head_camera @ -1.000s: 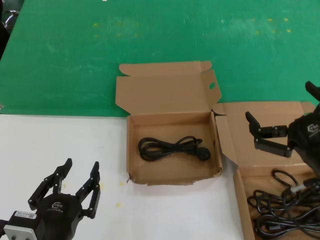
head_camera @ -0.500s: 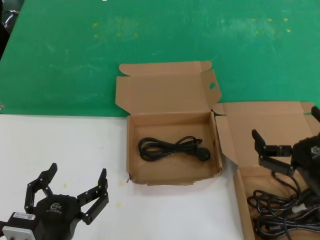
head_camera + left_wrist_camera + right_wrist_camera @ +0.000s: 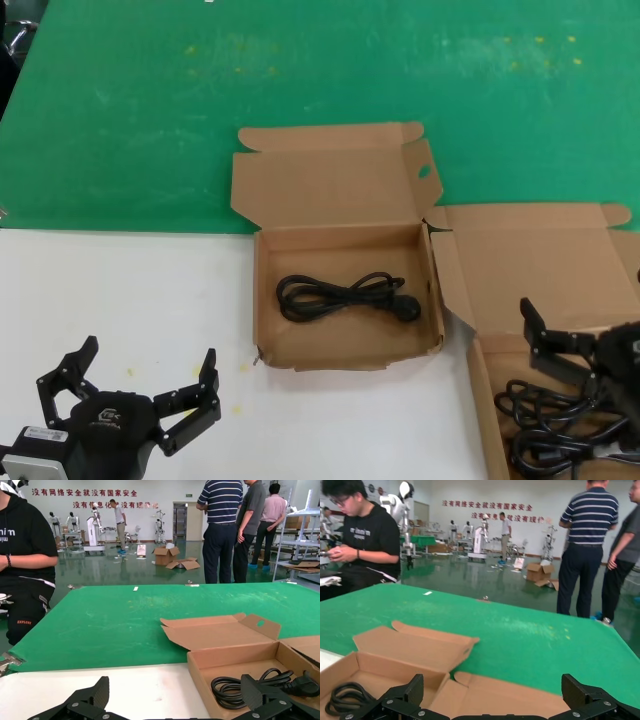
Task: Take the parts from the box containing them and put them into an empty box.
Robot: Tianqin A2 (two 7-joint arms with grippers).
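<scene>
Both fingers sets spread, nothing held; one cord in the holed box, the rest in the box at the right edge.

I read the right gripper (image 3: 590, 365) low over the box containing them (image 3: 540, 265), at the table's right edge, fingers (image 3: 400, 696) spread wide and gripping nothing; it sits just above the heaped parts (image 3: 560, 425), but I cannot tell whether it touches them. The left gripper (image 3: 125, 385) hangs by the near-left corner of the table (image 3: 120, 290) over the white surface, fingers (image 3: 85, 702) open, well apart from both boxes. The other box (image 3: 345, 195) stands mid-table where white meets green, lid up, round hole in its right flap; one coiled black cord (image 3: 345, 296) lies flat on its floor. The two boxes stand just beside each other.
</scene>
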